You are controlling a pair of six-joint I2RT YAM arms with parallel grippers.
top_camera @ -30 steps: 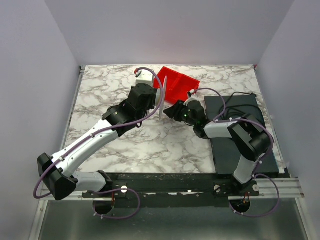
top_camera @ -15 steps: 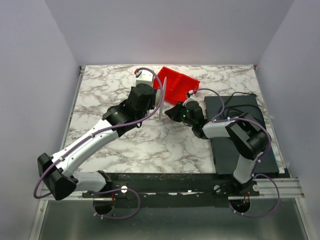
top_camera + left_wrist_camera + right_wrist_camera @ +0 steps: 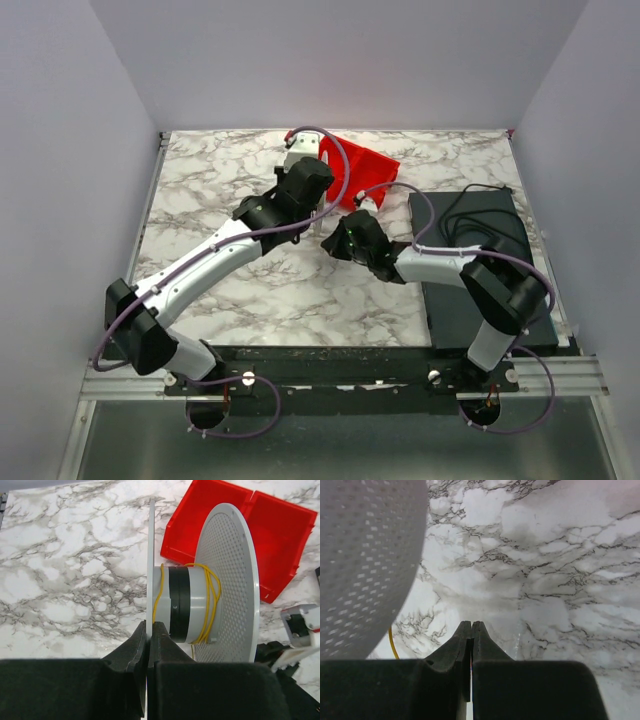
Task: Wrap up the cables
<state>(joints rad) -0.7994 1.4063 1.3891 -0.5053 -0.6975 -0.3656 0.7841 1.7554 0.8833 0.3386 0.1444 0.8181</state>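
In the left wrist view, the left gripper (image 3: 148, 630) sat at the bottom centre with its jaws closed tight on the thin rim of the spool (image 3: 187, 605), holding it on edge above the marble table (image 3: 65, 570); just right of that, the cables (image 3: 216, 600) showed as only a few loose yellow turns around the hub, so I judged the wrapping begun but far from finished; a red bin (image 3: 280, 535) lay at the upper right. In the right wrist view, a short yellow strand (image 3: 393, 645) hung at the lower left below the perforated flange (image 3: 365, 555), unwound slack by the look of it; the right gripper (image 3: 471, 630) had its jaws pressed together, and I could not tell whether a strand ran between them.
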